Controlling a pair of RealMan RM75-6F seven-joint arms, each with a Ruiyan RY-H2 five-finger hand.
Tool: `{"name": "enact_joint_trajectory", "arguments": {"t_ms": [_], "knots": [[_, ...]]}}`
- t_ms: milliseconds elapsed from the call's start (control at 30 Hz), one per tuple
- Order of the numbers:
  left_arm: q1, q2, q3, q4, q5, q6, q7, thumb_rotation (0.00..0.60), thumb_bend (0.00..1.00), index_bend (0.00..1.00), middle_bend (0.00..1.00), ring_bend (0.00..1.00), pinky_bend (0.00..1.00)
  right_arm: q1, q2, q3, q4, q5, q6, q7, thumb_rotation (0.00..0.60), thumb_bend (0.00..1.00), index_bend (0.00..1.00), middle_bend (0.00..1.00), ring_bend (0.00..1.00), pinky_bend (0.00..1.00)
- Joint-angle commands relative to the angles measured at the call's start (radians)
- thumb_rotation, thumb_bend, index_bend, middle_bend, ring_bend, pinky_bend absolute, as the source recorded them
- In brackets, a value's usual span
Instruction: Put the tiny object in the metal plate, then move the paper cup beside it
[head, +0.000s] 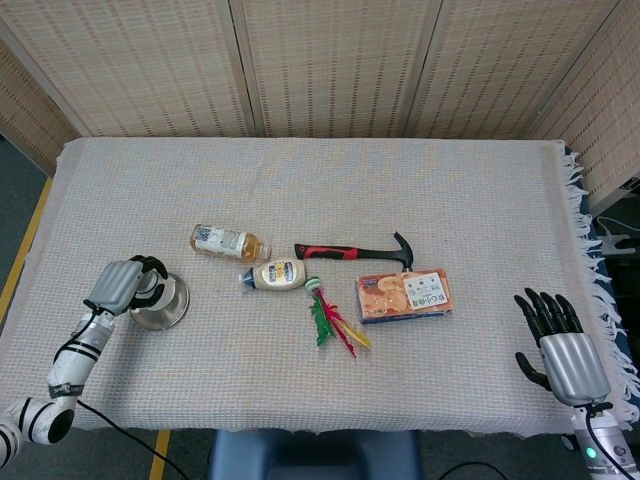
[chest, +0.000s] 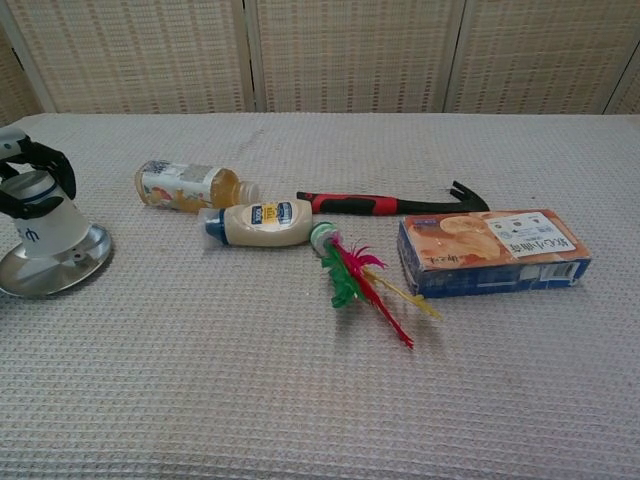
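The metal plate (head: 176, 300) (chest: 40, 276) lies on the left part of the cloth-covered table. My left hand (head: 124, 285) (chest: 34, 166) grips a white paper cup (chest: 45, 226) (head: 150, 293) from the side. The cup stands mouth-down over the plate, and I cannot tell whether it touches the plate. The tiny white object seen in the plate earlier is mostly hidden by the cup. My right hand (head: 559, 343) hovers over the table's right front corner with fingers spread and holds nothing.
A tea bottle (head: 228, 241) and a mayonnaise bottle (head: 275, 274) lie just right of the plate. Further right are a red-handled hammer (head: 355, 250), a feathered shuttlecock (head: 333, 322) and an orange snack box (head: 404, 295).
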Motion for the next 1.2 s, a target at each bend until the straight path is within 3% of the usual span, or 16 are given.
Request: {"name": "enact_joint_trajectory", "arguments": {"t_ms": [33, 333, 700, 1200], "knots": [[-0.003, -0.016, 0.011, 0.018, -0.002, -0.012, -0.004, 0.6, 0.51, 0.47, 0.4, 0.31, 0.69, 0.001, 0.0, 0.001, 0.0, 0.002, -0.002, 0.001, 0.6, 0.22, 0.0, 0.0, 0.0, 0.0], [0.002, -0.064, 0.031, 0.088, 0.004, 0.009, 0.038, 0.6, 0.51, 0.47, 0.4, 0.31, 0.69, -0.001, 0.001, 0.0, -0.002, 0.002, 0.001, -0.002, 0.6, 0.22, 0.0, 0.0, 0.0, 0.0], [0.033, -0.116, 0.02, 0.209, -0.038, 0.053, 0.107, 0.6, 0.51, 0.47, 0.42, 0.33, 0.69, -0.003, 0.0, 0.0, -0.005, 0.001, 0.007, -0.006, 0.6, 0.22, 0.0, 0.0, 0.0, 0.0], [0.017, -0.093, 0.05, 0.148, 0.052, 0.044, -0.15, 0.6, 0.51, 0.47, 0.42, 0.33, 0.68, -0.002, -0.004, -0.001, -0.004, 0.002, 0.004, -0.012, 0.6, 0.22, 0.0, 0.0, 0.0, 0.0]]}}
